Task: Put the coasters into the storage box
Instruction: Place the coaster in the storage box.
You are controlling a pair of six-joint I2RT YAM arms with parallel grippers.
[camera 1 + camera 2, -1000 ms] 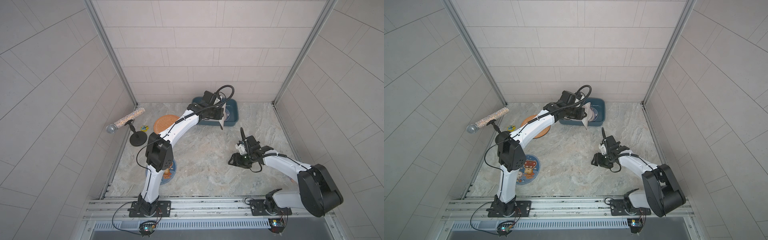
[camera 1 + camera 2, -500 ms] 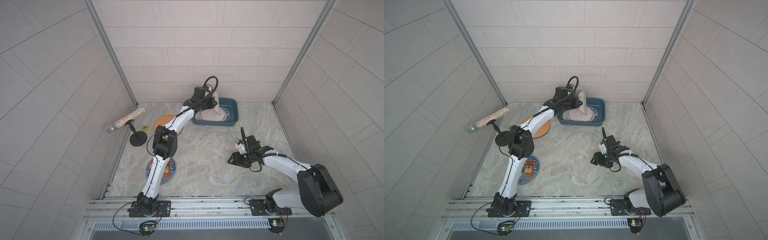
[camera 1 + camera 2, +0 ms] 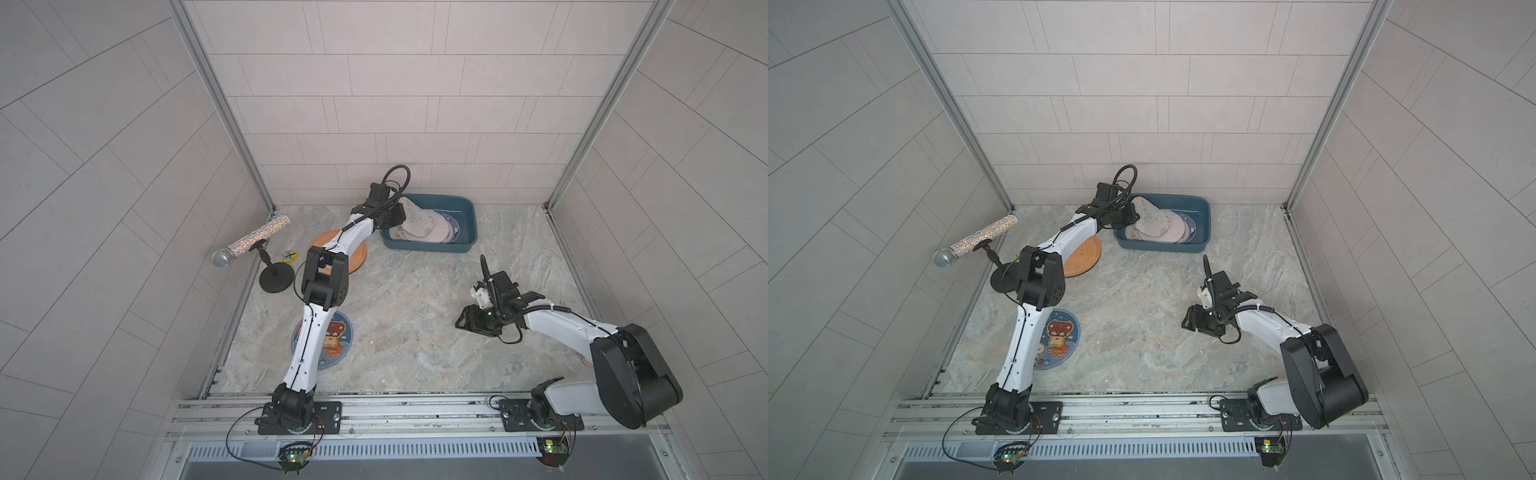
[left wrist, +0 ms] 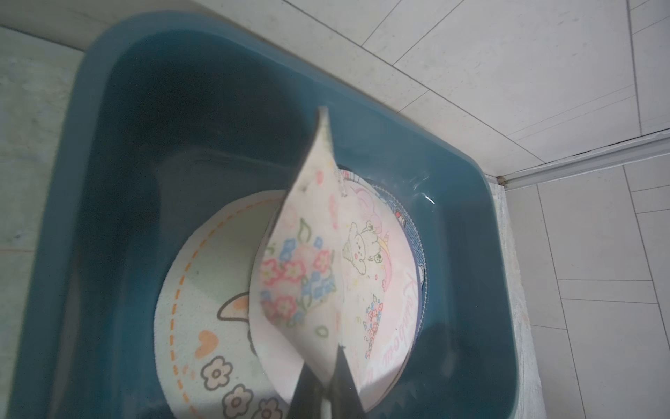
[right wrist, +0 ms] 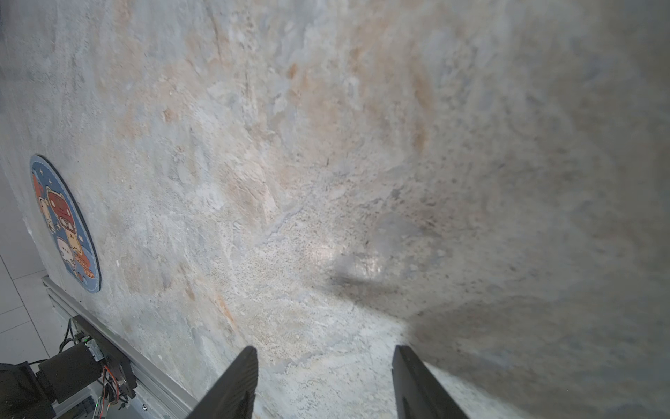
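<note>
Pale grey tiled walls enclose a marbled stone counter (image 3: pixel 407 332). At its far edge, in both top views, sits the dark teal storage box (image 3: pixel 428 246).

The left arm reaches to the box. The left hand (image 4: pixel 326 366) is clamped on the rim of a floral coaster (image 4: pixel 308 261), and the thin disc bends and tilts on edge over the pile inside. Whether it touches the pile cannot be told.

Lying in the box are:
- a cream coaster (image 4: pixel 203 290) with an orange dashed border and flowers
- a pink coaster (image 4: pixel 369 254) with a small cartoon animal
- the edge of a dark blue coaster (image 4: pixel 420 261)

An orange coaster (image 3: pixel 359 259) lies flat on the counter near the box, partly under the left arm. A blue cartoon coaster (image 3: pixel 1059 336) lies closer to the arm's base, also partly hidden.

The right hand (image 5: pixel 324 381) hovers over bare counter, well apart from the box, fingers apart and empty.

A glittery microphone (image 3: pixel 249 241) on a black stand and a small yellow badge (image 3: pixel 288 256) sit by the left wall.
</note>
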